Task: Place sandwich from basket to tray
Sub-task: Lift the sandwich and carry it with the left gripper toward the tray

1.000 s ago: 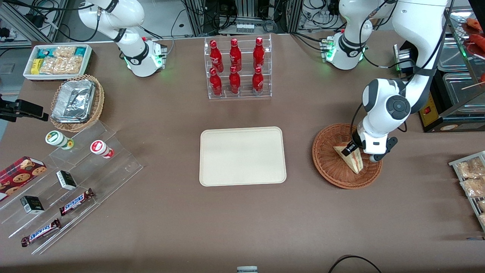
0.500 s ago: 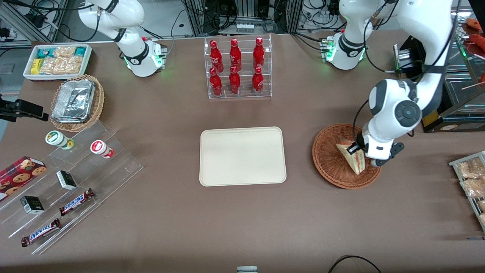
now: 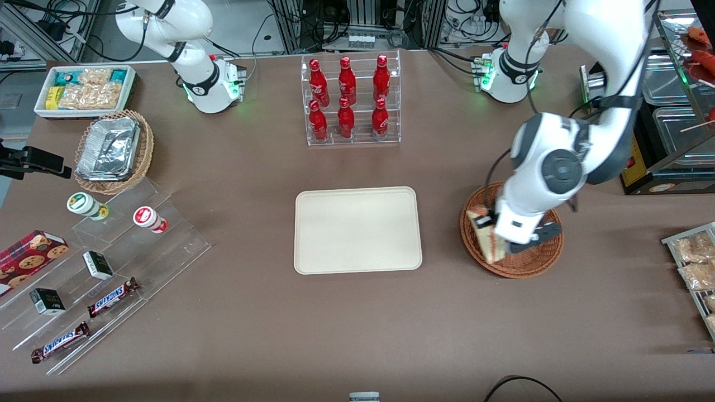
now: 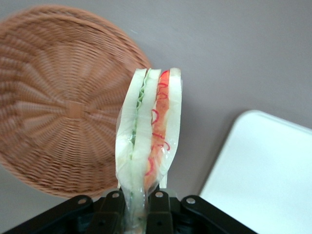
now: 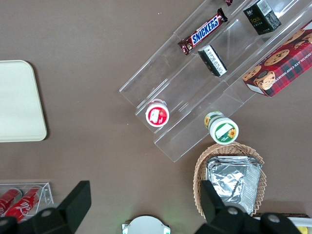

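Jaws of the left gripper (image 4: pixel 139 204) are clamped on the narrow end of the sandwich (image 4: pixel 148 141), which hangs in the air above the basket (image 3: pixel 511 231) rather than resting in it. From the front, only the pale bread face of the wedge shows, over the basket's rim on the side toward the tray (image 3: pixel 357 230), with the gripper's white body and part of its black fingers in view. The left wrist view adds what the front misses: the cut side with green, orange and red layers under clear wrap, the basket's bare woven bottom, and a corner of the tray lying on the brown desk (image 3: pixel 357 324).
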